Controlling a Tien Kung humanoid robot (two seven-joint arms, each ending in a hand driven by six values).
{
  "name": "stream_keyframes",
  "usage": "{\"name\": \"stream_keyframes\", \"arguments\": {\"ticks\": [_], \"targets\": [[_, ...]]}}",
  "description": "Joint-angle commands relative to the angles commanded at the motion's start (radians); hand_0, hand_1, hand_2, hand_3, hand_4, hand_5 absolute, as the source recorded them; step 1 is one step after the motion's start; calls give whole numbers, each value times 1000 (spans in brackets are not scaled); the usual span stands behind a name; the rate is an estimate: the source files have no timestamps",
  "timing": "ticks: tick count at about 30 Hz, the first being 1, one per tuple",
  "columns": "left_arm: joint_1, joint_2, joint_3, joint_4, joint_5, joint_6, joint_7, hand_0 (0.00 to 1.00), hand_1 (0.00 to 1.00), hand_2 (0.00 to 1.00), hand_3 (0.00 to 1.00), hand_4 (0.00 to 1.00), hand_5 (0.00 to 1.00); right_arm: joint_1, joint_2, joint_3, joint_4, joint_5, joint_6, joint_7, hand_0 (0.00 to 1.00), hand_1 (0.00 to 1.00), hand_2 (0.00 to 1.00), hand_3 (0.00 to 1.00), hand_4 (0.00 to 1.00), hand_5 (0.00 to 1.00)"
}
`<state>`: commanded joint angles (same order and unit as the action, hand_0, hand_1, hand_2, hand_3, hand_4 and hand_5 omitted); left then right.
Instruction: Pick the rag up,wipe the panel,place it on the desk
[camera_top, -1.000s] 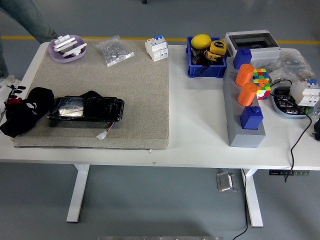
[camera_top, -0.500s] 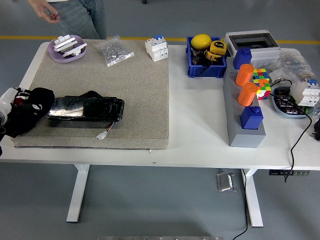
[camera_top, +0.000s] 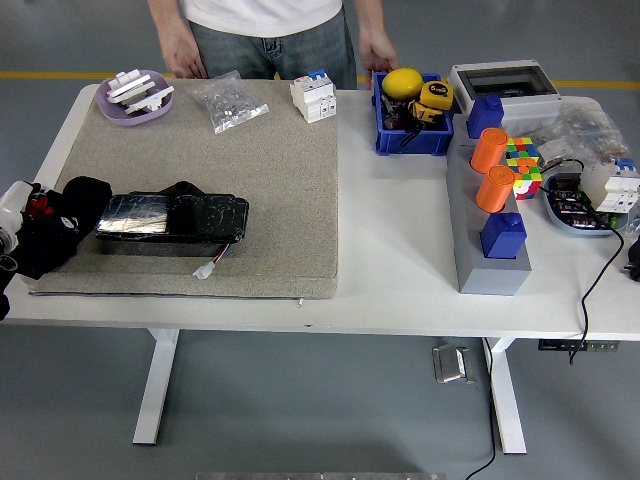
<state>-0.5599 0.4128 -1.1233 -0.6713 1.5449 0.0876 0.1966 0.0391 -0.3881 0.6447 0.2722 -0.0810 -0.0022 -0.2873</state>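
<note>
Head view, item by item, from the hand outward.

Left hand (camera_top: 12, 225): at the table's left edge, only partly in frame; pale shell with a red patch, touching the rag. Whether its fingers are apart or clamped on the cloth cannot be told.

Right hand: not in view.

Rag (camera_top: 58, 222): black, bunched, on the left end of the mat (camera_top: 290, 200), directly right of the left hand. Its right side touches the panel.

Panel (camera_top: 172, 219): black, glossy, long axis left to right across the mat, a white plug (camera_top: 205, 268) trailing at its near edge. It lies right of the rag, so a wipe would run rightward, away from the hand, along the long axis. Judged: the left hand is the only one placed for it.

Person: at the far side, hands (camera_top: 378, 52) hanging by the table edge, holding nothing.

Change since a second ago: the rag sits about where it was. The person has moved from the far left corner to the middle.
</note>
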Motion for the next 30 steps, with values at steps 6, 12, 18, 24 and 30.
{"name": "stream_keyframes", "arguments": {"ticks": [6, 12, 18, 24, 30], "targets": [[1, -2, 6, 8, -3, 27, -8, 297, 515, 632, 549, 397, 2, 1, -1, 8, 2, -6, -2, 2, 759, 722, 719, 647, 966, 489], [1, -3, 13, 10, 12, 60, -14, 252, 440, 571, 500, 181, 2, 1, -1, 10, 1, -5, -2, 2, 760, 721, 719, 647, 968, 488], [8, -5, 1, -3, 46, 93, -11, 236, 397, 536, 458, 176, 2, 0, -2, 5, 1, -2, -1, 1, 759, 721, 718, 648, 968, 488], [22, -3, -31, -41, 83, 98, -1, 232, 376, 533, 452, 183, 2, 1, -2, -1, 1, 0, 1, 0, 759, 722, 718, 647, 968, 489], [46, -1, -94, -103, 140, 101, 23, 237, 357, 532, 453, 194, 2, 1, -2, -17, 3, 7, 2, -3, 758, 722, 718, 646, 967, 487]]}}
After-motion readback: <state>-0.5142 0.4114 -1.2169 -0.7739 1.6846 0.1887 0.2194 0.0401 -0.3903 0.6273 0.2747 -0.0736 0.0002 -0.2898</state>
